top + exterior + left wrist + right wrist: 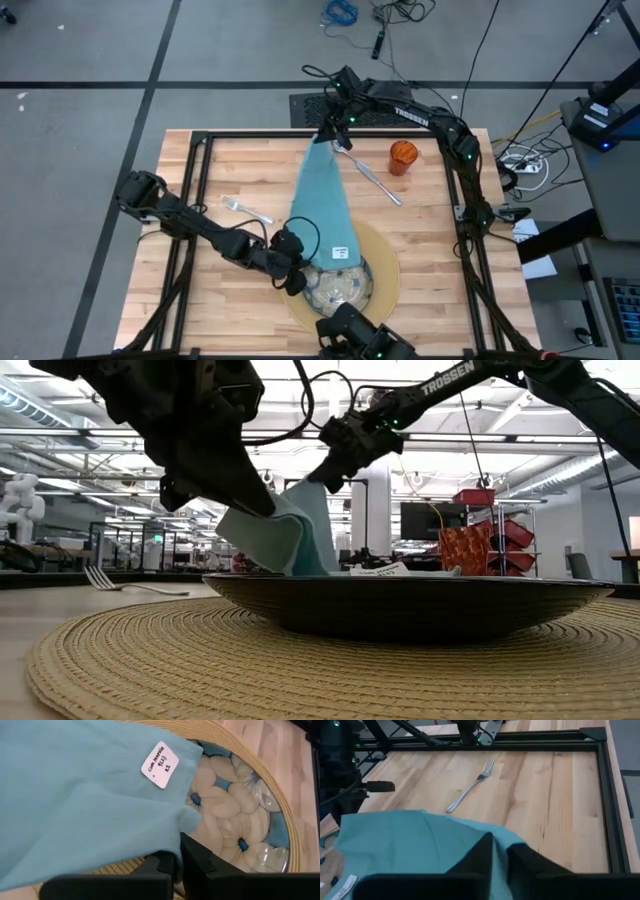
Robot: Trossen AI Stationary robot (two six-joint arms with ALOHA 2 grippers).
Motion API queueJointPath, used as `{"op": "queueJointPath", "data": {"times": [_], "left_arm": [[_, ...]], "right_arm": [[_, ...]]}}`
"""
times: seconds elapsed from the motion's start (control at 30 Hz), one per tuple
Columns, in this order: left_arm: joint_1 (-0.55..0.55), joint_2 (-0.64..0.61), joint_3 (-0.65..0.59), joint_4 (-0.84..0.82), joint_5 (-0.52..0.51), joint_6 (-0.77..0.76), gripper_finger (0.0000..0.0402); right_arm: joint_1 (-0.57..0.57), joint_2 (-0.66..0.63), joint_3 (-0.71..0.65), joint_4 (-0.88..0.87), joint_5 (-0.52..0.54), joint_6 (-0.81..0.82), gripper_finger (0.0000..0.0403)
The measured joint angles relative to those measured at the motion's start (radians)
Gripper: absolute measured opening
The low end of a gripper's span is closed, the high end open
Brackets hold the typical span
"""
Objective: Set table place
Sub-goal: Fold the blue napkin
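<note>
Napkin (322, 205) is being held stretched above the table (430, 230) — near end clamped by left gripper (290, 262) over plate (352, 290) on mat (385, 262), far end pinched by right gripper (328, 133).

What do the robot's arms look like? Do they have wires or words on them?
Both arms are black and built from chunky jointed pieces. The right arm has white letters spelling TROSSEN, plus little green lights near its wrist. The left arm has a thin black cable looping beside its wrist. Each ends in two flat, dark fingers.
</note>
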Motion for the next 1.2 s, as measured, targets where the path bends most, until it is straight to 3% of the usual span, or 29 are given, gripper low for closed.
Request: {"op": "queueJointPath", "data": {"times": [0.23, 0.37, 0.67, 0.87, 1.0, 1.2], "left_arm": [[-0.029, 0.000, 0.000, -0.042, -0.061, -0.050, 0.0000], [-0.052, 0.000, 0.000, -0.100, -0.111, -0.127, 0.0000], [-0.077, 0.000, 0.000, -0.103, -0.141, -0.166, 0.0000], [-0.087, 0.000, 0.000, -0.236, -0.153, -0.309, 0.0002], [-0.117, 0.000, 0.000, -0.267, -0.153, -0.344, 0.0024], [-0.168, 0.000, 0.000, -0.151, -0.121, -0.367, 0.0074]], "right_arm": [[-0.004, 0.000, 0.000, 0.026, 0.016, 0.031, 0.0158], [-0.013, 0.000, 0.000, 0.043, 0.018, 0.045, 0.0192], [-0.014, 0.000, 0.000, 0.018, 0.012, 0.048, 0.0189], [-0.014, 0.000, 0.000, -0.047, 0.008, 0.030, 0.0188], [-0.015, 0.000, 0.000, -0.083, 0.006, 0.016, 0.0187], [-0.015, 0.000, 0.000, -0.136, 0.004, 0.003, 0.0187]]}}
